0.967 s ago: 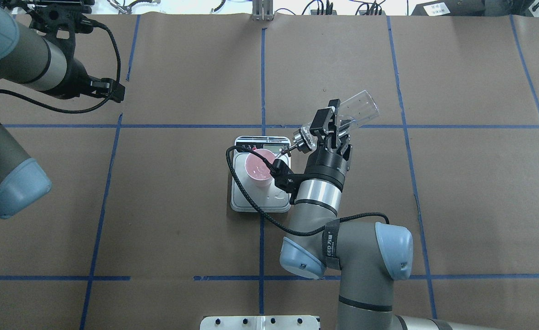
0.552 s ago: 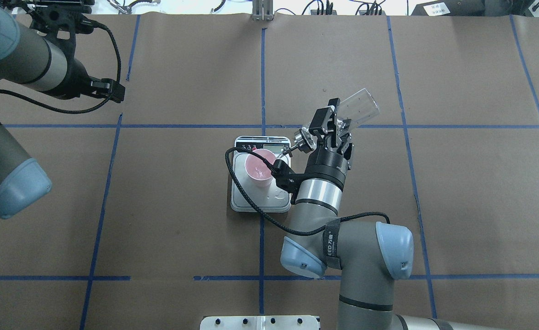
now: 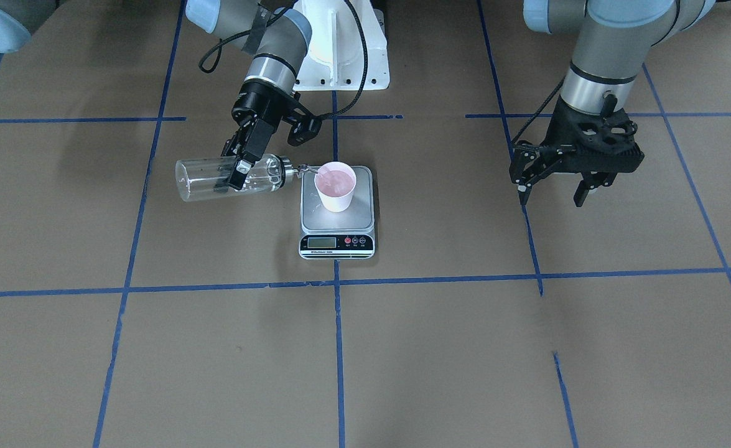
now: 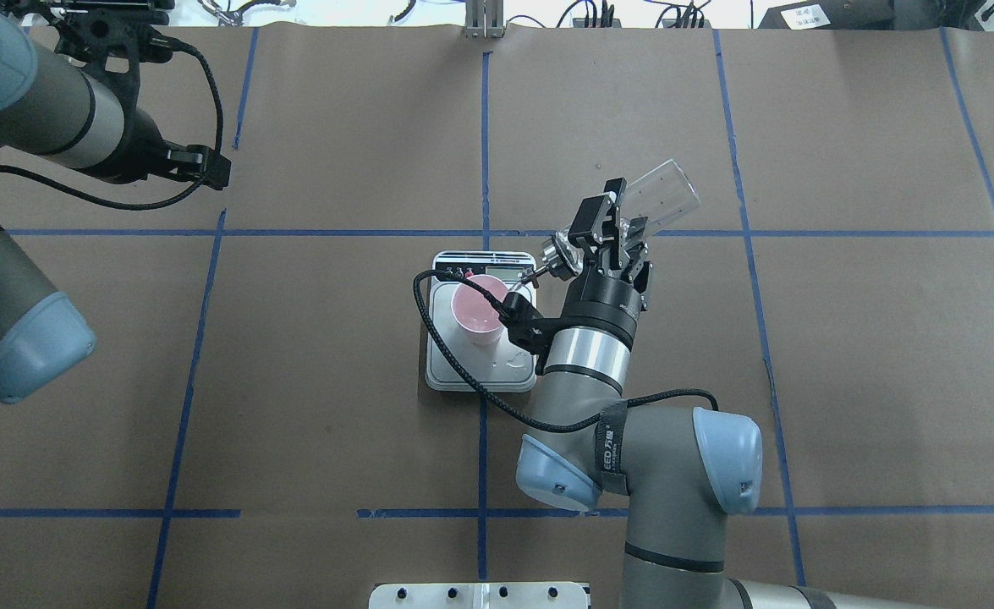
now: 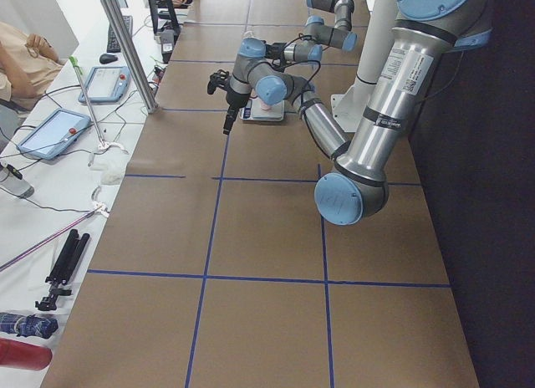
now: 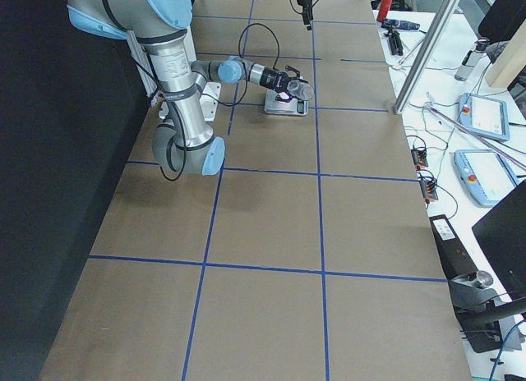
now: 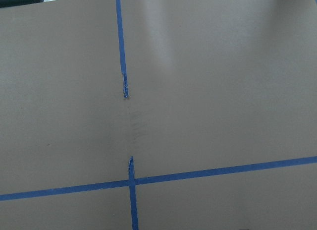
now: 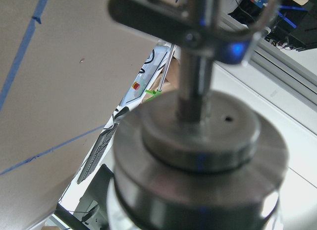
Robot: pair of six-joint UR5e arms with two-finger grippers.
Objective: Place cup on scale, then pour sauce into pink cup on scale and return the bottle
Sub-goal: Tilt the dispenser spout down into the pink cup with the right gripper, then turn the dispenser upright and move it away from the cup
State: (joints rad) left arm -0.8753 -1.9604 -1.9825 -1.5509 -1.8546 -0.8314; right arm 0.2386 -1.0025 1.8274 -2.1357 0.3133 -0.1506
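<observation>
The pink cup (image 3: pixel 335 185) (image 4: pixel 477 315) stands upright on the scale's steel platform (image 3: pixel 338 218) (image 4: pixel 480 368). My right gripper (image 3: pixel 239 171) (image 4: pixel 615 228) is shut on the clear glass bottle (image 3: pixel 213 180) (image 4: pixel 664 196), held nearly level beside the scale. Its metal spout (image 3: pixel 305 169) (image 4: pixel 532 276) reaches to the cup's rim. The metal collar (image 8: pixel 198 160) fills the right wrist view. The sauce is too clear to make out. My left gripper (image 3: pixel 552 193) is open and empty, hanging above the table far from the scale.
Brown paper with blue tape lines (image 4: pixel 484 144) covers the table. The robot's white base plate (image 3: pixel 346 56) stands behind the scale. The left wrist view shows only paper and tape (image 7: pixel 129 180). Operators' tablets and cables (image 5: pixel 58 129) lie past the table's edge.
The bottle has hardly moved; the spout stays at the cup's rim. The left arm has not moved.
</observation>
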